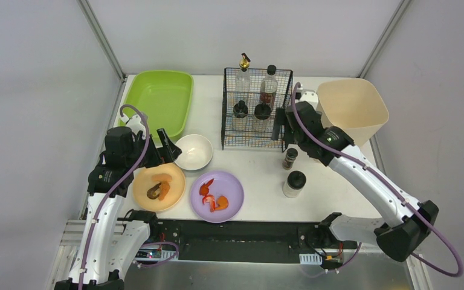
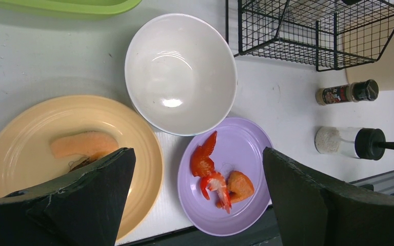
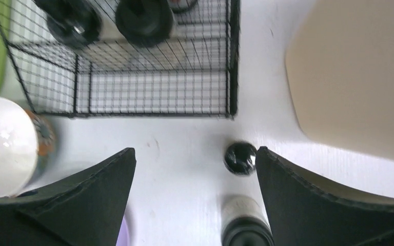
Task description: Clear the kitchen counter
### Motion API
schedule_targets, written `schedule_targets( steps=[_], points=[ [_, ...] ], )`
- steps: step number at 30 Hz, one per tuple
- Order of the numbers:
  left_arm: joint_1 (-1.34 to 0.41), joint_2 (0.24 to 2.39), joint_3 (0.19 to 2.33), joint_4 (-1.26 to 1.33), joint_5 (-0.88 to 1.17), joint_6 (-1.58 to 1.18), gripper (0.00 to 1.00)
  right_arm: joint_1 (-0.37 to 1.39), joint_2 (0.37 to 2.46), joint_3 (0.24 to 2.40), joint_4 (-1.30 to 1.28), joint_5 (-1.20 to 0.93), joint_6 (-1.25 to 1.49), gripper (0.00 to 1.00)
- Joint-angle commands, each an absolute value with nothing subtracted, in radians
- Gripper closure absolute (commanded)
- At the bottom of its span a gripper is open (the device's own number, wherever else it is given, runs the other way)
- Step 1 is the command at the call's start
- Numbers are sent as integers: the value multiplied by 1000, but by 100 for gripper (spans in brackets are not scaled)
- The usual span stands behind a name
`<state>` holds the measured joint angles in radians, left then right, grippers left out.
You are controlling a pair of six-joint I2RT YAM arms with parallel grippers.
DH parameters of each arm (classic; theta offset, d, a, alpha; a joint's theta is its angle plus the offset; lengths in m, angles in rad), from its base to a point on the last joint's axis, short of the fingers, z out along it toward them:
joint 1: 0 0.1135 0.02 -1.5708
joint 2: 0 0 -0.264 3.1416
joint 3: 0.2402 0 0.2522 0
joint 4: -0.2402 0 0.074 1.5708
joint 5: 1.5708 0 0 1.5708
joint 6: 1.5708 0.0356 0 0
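Both my tools open, empty. R tool (image 3: 195, 151) over spice jar (image 3: 240, 158) mid-right on worktop (image 1: 260, 175), wire basket (image 3: 149, 92) just on far side. Risk: off-centre drop tips jar or snags basket. L tool (image 2: 197, 154) beside white bowl, near-left.

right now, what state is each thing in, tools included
kitchen counter, not yet cleared
green tray, empty
wire basket, four bottles standing inside
beige bin, looks empty
white bowl, upright, empty
orange plate, food scraps on it
purple plate, food scraps on it
small spice jar, upright, capped
shaker, upright, black lid on
left tool, open, holding nothing
right tool, open, holding nothing
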<state>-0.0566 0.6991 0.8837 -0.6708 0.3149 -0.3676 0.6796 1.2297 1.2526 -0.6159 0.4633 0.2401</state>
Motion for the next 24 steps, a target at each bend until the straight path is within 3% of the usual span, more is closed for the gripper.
schedule_targets(
  steps=[1,13,24],
  points=[
    [-43,692,883,-649,348,-370,0,700,1115,1160,-749,462,290,9],
    [-43,688,884,-649,349,-370,0,701,919,871,-830,468,445,1],
    [-44,690,884,-649,354,-370,0,702,948,769,-751,381,491,0]
  ],
)
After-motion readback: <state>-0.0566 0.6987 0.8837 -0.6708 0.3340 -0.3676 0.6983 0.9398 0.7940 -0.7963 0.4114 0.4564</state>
